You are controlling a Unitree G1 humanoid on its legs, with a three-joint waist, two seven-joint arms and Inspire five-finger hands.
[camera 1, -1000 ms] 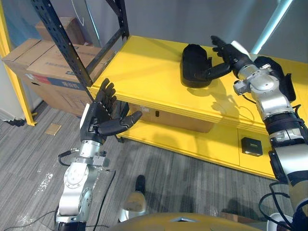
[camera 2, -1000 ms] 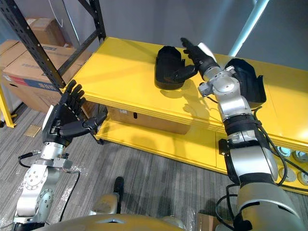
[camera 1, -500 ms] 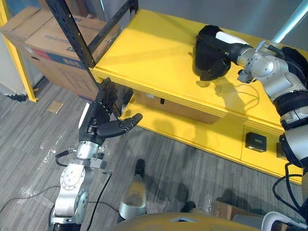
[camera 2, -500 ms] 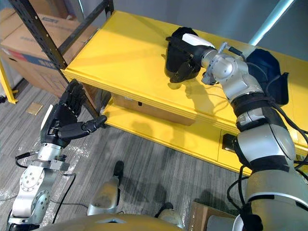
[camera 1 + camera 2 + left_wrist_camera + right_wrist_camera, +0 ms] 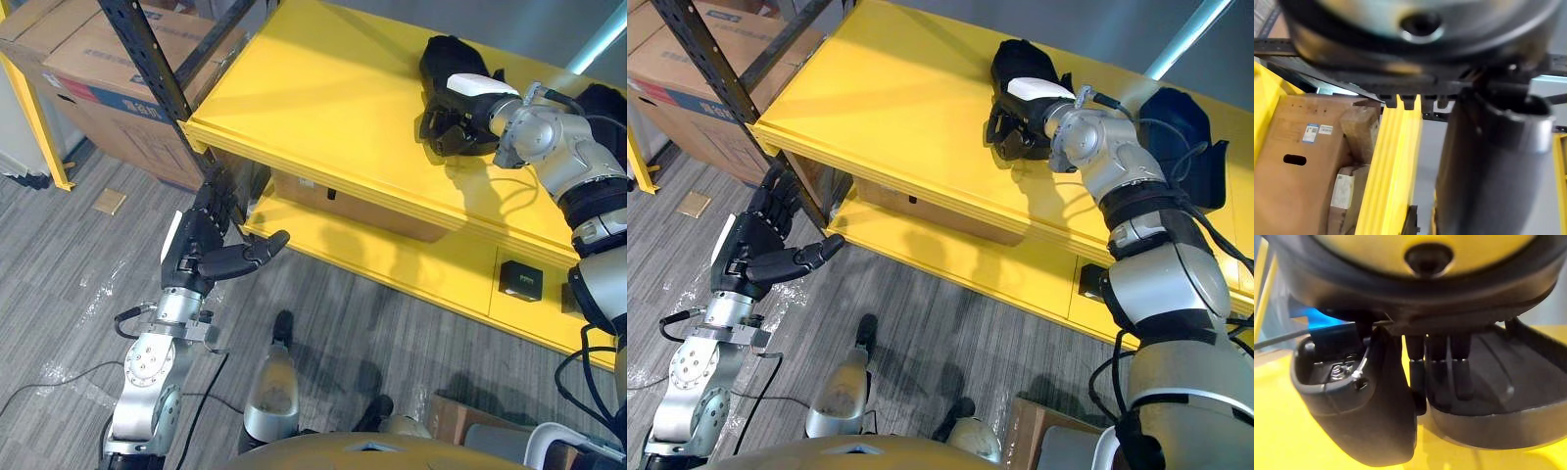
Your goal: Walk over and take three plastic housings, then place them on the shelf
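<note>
The left hand (image 5: pixel 201 245) hangs spread and empty off the front edge of the yellow shelf (image 5: pixel 323 108), and farther in, on its top, the right hand (image 5: pixel 458 110) is curling at the plastic housing (image 5: pixel 446 51), whose length runs toward the shelf's back.

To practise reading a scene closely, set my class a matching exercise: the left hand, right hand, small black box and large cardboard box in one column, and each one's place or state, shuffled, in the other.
Column 1
1. left hand
2. right hand
3. small black box
4. large cardboard box

Column 2
A. on the lower yellow board
B. behind the black upright, beside the shelf
C. open, held over the grey floor
D. curled on a black plastic housing on the top board

Pairs: 1-C, 2-D, 3-A, 4-B
</note>
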